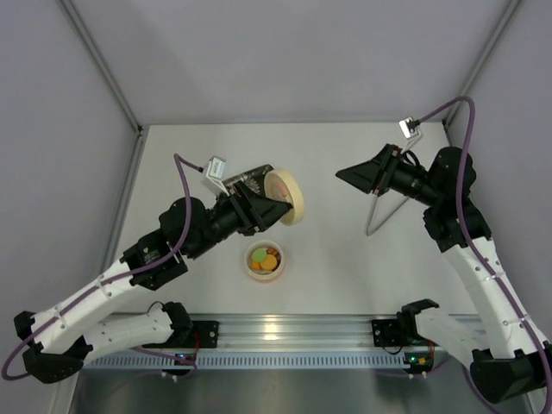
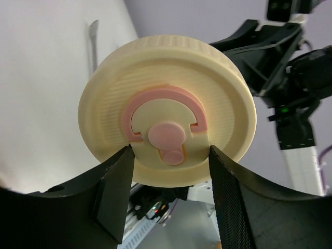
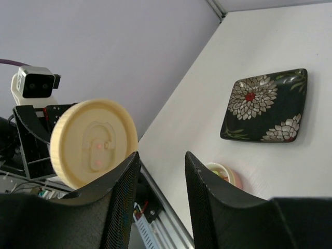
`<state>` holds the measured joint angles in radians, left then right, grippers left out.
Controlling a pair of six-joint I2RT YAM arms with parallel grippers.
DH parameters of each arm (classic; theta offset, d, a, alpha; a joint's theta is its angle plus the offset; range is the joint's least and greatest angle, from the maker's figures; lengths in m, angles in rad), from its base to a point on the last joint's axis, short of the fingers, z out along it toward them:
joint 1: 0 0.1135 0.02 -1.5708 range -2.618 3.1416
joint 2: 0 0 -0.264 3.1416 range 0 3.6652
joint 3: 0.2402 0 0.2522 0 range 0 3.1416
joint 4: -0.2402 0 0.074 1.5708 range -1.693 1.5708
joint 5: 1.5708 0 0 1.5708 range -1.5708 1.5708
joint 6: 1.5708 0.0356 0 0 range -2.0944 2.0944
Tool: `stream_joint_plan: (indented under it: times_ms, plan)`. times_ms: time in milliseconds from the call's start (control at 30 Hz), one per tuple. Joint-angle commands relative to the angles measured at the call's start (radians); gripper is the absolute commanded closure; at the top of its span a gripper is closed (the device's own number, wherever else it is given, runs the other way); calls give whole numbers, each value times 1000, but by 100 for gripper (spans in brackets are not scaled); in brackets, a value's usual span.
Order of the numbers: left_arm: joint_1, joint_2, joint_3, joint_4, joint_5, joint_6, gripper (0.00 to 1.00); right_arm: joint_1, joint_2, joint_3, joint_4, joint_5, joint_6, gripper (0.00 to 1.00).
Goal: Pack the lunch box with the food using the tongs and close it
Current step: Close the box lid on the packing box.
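In the overhead view you have the lunch box (image 1: 265, 261) low at centre, with the food (image 1: 265, 256) in it. The lid (image 1: 285, 197) is just above it, the plate (image 1: 250, 178) left of the lid, and the tongs (image 1: 373, 216) right of centre.

A: lunch box (image 1: 247, 261) status?
B: round, pink rim, open, upright by the table's near edge, just left of centre; food (image 1: 266, 257) inside: orange, green and dark coins
A: lid? tongs?
B: lid (image 2: 166, 83) is a cream disc with a pink mark; off the box, raised on edge, clamped in left gripper (image 2: 170, 155); tongs (image 1: 373, 207) are a thin silver V on the table's right half, apex toward near edge
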<state>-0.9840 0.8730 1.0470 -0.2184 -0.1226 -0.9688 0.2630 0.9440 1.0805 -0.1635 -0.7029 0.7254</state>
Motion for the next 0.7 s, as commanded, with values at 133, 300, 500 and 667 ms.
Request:
stream_joint_plan:
  times_ms: [133, 300, 500, 667]
  plan:
    - [-4, -32, 56, -460, -144, 99, 64, -15, -74, -21, -142, 72, -127, 60]
    - [-2, -3, 45, -624, -192, 127, 65, -13, -103, -73, -142, 86, -145, 60]
    - [-4, 30, -15, -679, -189, 139, 64, -13, -122, -128, -153, 98, -170, 60]
    - [-4, 101, -57, -653, -161, 154, 65, -13, -139, -174, -146, 103, -176, 60]
